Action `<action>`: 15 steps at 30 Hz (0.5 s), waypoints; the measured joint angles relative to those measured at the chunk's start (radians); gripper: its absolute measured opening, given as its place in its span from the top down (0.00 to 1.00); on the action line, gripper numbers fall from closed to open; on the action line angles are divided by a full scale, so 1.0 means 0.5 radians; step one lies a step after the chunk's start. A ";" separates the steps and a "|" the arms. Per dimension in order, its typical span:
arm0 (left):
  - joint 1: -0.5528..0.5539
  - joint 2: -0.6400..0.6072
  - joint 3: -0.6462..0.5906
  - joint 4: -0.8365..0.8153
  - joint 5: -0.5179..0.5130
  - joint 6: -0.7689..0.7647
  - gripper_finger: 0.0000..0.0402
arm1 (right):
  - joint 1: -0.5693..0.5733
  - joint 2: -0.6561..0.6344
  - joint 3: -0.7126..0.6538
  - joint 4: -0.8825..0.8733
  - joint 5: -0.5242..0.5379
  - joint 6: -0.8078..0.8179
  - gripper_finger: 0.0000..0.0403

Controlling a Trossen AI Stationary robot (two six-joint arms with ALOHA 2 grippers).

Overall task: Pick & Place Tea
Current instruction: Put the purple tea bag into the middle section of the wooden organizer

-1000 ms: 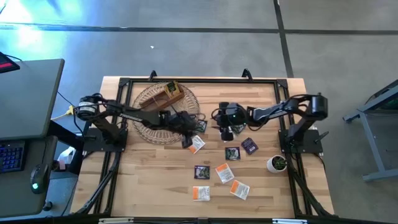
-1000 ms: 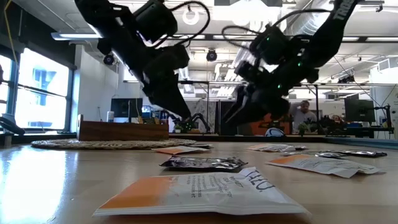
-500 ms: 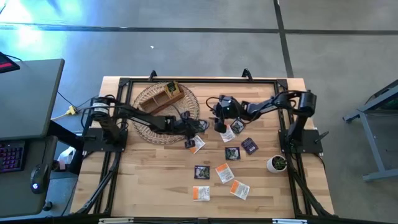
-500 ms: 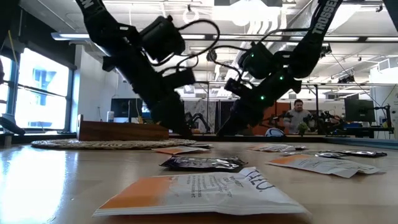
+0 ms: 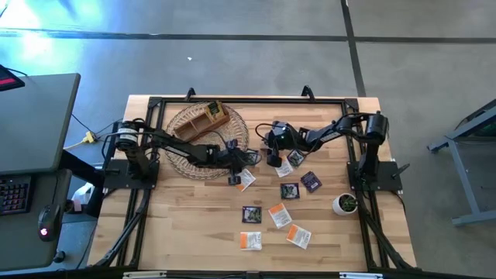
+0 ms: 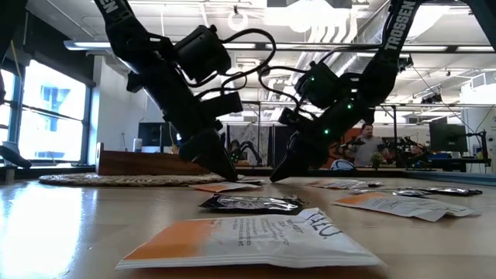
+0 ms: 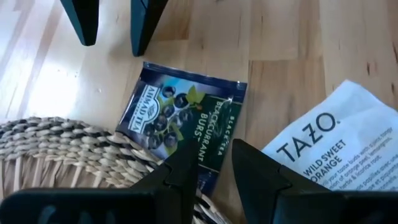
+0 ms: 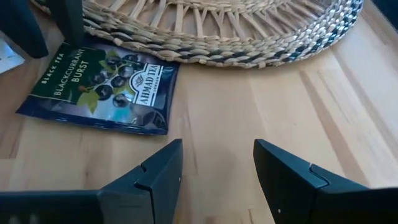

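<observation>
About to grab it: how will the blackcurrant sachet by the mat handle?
The blackcurrant sachet looks flat and thin, probably light and floppy. Glossy foil may slip. One edge overlaps the woven mat, so a push may snag there.

Tea sachets on the table (image 5: 194, 232), counted from above: ten in sight. Five white-and-orange sachets (image 5: 279, 215), five dark sachets (image 5: 252, 214); any more lying under the arms cannot be told. One round woven mat (image 5: 186, 159). One wooden box (image 5: 211, 115) with dividers, on the mat. One small white pot (image 5: 345, 204) with a plant. Two dark arms (image 5: 178, 143). One person (image 6: 364, 143) in the room behind, low view
</observation>
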 joint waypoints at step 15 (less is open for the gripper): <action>-0.001 0.056 0.005 -0.008 -0.053 0.063 0.76 | 0.017 0.000 -0.001 0.013 -0.514 -0.018 0.52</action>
